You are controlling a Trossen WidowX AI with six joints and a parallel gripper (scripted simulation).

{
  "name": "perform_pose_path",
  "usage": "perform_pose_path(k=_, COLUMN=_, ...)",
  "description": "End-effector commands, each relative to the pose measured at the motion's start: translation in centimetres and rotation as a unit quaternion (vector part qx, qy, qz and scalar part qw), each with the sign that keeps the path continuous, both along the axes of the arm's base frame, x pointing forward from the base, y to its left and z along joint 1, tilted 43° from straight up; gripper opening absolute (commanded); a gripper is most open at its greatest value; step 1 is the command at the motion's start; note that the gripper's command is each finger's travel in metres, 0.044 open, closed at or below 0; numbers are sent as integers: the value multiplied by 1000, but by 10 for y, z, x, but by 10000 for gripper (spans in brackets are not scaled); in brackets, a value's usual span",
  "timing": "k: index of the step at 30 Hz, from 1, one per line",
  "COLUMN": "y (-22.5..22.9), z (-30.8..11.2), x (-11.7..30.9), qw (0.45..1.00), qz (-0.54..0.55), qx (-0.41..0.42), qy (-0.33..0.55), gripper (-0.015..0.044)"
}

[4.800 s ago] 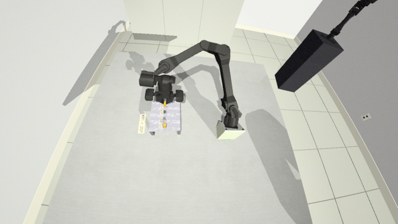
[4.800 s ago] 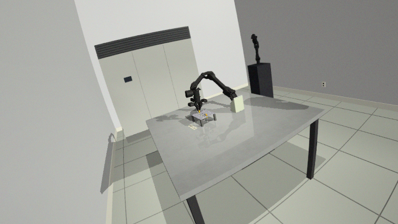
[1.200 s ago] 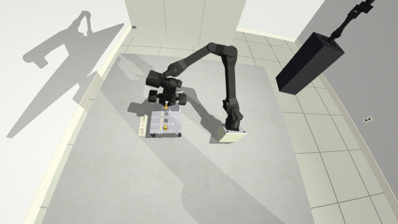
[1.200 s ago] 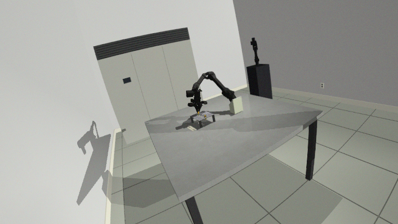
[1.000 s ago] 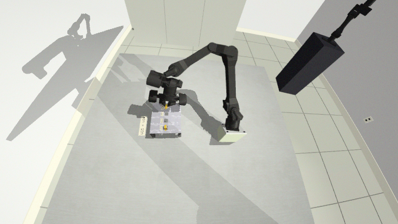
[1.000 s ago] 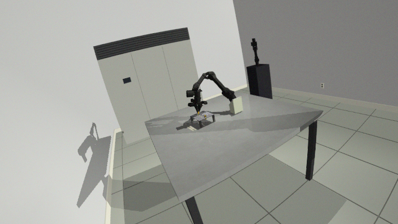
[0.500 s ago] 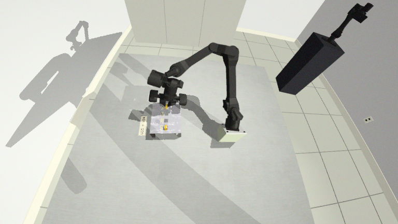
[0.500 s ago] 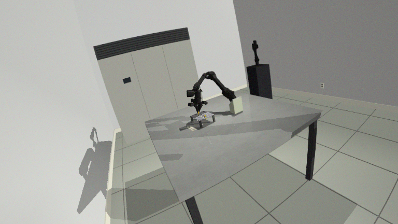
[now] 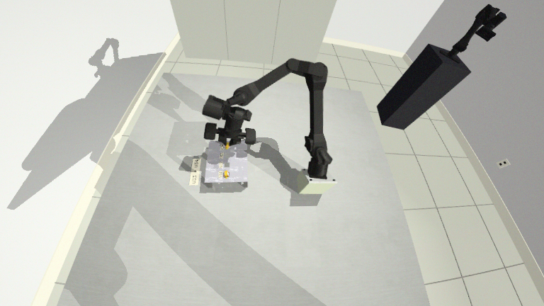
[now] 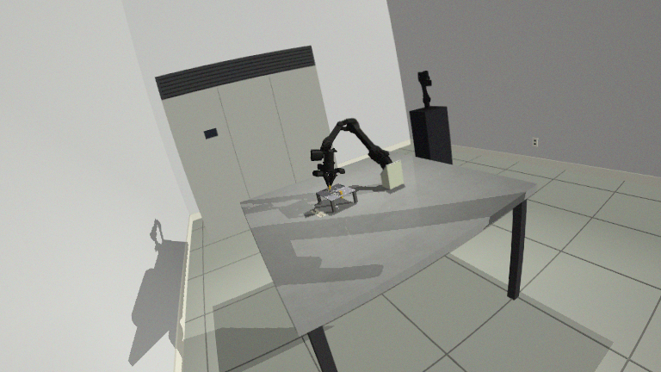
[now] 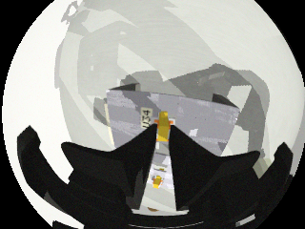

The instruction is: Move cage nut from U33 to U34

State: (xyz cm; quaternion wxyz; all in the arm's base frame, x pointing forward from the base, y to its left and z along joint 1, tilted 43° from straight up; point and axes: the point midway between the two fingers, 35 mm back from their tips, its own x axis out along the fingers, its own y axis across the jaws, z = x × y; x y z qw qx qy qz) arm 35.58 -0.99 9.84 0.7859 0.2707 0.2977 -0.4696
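Can't see the wings of the nut in my gripper (image 9: 232, 142) (image 10: 329, 185) (image 11: 163, 128), they're hidden under the plate (image 9: 236, 168) (image 10: 344, 194) (image 11: 195, 112). In the overhead shot its labels (image 9: 221, 162) are too blurry to read, and my wrist cam crops the outer gripper parts.

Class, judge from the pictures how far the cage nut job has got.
Apparently done: the nut is at the U34 label. In hand: the gripper is shut on it. Left: confirming it sits square, wings open underneath, which is hidden; then releasing and backing away.
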Motion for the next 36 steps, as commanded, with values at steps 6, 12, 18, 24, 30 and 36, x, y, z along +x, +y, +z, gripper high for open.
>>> perform_pose_path(k=6, y=0, z=-1, x=-1, qw=1000, qz=6, qx=2, qy=-3, gripper=31)
perform_pose_path(k=12, y=0, z=-1, x=-1, qw=1000, qz=8, qx=3, qy=-5, gripper=31)
perform_pose_path(k=18, y=-1, z=-1, x=-2, qw=1000, qz=11, qx=4, qy=-9, gripper=31)
perform_pose_path(k=24, y=-1, z=-1, x=-2, qw=1000, qz=13, qx=4, qy=-10, gripper=31)
perform_pose_path(k=30, y=-1, z=-2, x=-3, qw=1000, qz=17, qx=5, qy=-14, gripper=31)
perform_pose_path(k=36, y=-1, z=-2, x=-3, qw=1000, qz=19, qx=6, qy=-16, gripper=31)
